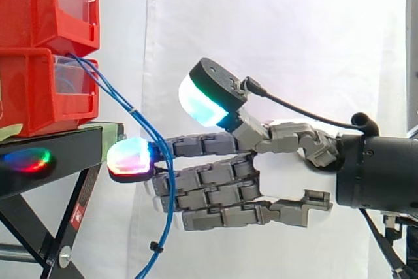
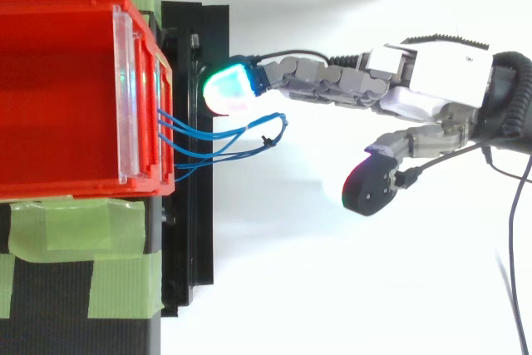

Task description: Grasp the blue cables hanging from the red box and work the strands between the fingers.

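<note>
**Item: hand** (image 1: 287,161). Entered from 3 o'clock in the side view, level with the top of the stand. The fingers are held straight and stacked, pointing toward 9 o'clock. The thumb (image 1: 209,99) is lifted toward 12 o'clock, well apart from them. Nothing is clasped or pinched: the hand is spread wide. The foremost fingertip pad (image 1: 130,157) glows red, white and cyan and sits just beside the stand's edge. The thumb pad is lit cyan and green.

**Item: blue cables** (image 1: 124,102). Several thin strands are seen leaving the front of the lower red bin (image 1: 39,89). They slope toward 4 o'clock, pass across the near side of the straight fingers close to their tips, then drop toward 6 o'clock. They are bound by a small black cable tie (image 1: 155,247). In the top view the strands (image 2: 278,122) loop out toward 3 o'clock from under the bin front. They lie just beside the extended fingers, on the thumb's side. Whether they touch the fingers cannot be told.

**Item: upper red bin** (image 1: 32,4). Stacked on the lower one and fitted with a clear front plate (image 2: 126,97).

**Item: black stand** (image 1: 59,155). Both bins are carried at 9 o'clock. Green tape (image 2: 75,230) is laid across it at 7 o'clock in the top view.

**Item: white curtain** (image 1: 281,24). Hung behind the work.
</note>
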`<act>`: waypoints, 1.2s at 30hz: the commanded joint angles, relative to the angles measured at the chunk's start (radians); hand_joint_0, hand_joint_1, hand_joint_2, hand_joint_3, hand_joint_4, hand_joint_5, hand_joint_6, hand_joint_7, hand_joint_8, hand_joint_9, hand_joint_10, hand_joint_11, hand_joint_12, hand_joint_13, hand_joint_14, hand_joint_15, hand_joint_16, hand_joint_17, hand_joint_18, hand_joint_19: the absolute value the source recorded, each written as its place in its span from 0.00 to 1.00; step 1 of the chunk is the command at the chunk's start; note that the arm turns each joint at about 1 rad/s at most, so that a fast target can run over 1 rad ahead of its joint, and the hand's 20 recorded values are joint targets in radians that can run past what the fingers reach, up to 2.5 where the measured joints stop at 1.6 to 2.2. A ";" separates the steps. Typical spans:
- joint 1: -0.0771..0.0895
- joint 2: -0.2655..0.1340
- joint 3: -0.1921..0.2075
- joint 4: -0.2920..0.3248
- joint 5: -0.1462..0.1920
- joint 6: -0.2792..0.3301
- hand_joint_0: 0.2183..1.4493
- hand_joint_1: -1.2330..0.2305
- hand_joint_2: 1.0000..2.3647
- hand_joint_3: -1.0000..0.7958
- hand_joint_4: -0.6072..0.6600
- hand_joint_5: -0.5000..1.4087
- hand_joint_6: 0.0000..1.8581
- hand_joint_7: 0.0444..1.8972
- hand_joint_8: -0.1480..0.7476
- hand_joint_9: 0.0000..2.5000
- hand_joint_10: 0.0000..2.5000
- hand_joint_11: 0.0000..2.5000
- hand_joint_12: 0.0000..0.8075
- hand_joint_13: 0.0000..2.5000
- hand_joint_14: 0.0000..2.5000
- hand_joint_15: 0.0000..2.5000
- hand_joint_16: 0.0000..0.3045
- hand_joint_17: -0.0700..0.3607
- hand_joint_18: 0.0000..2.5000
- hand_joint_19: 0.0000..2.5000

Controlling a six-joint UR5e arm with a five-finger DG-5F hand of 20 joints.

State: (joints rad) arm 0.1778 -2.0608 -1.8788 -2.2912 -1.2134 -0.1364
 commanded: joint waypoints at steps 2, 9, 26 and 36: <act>0.008 -0.002 0.020 -0.005 0.003 -0.003 0.35 0.45 0.00 0.00 0.61 0.04 0.00 0.30 0.49 0.06 0.00 0.00 0.38 0.04 0.00 0.02 0.13 0.37 0.00 0.00; 0.029 -0.002 0.035 -0.013 0.003 -0.011 0.35 0.43 0.00 0.00 0.62 0.07 0.00 0.29 0.54 0.14 0.00 0.00 0.41 0.10 0.00 0.02 0.14 0.38 0.02 0.00; 0.058 -0.001 0.035 -0.013 0.002 0.043 0.36 0.44 0.00 0.00 0.64 0.12 0.00 0.30 0.58 0.24 0.00 0.07 0.48 0.27 0.00 0.13 0.17 0.43 0.19 0.05; 0.058 -0.001 0.035 -0.013 -0.002 0.046 0.37 0.44 0.00 0.00 0.65 0.14 0.00 0.30 0.59 0.28 0.00 0.12 0.51 0.34 0.01 0.21 0.17 0.43 0.24 0.08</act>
State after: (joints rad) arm 0.2362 -2.0616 -1.8438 -2.3040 -1.2142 -0.0933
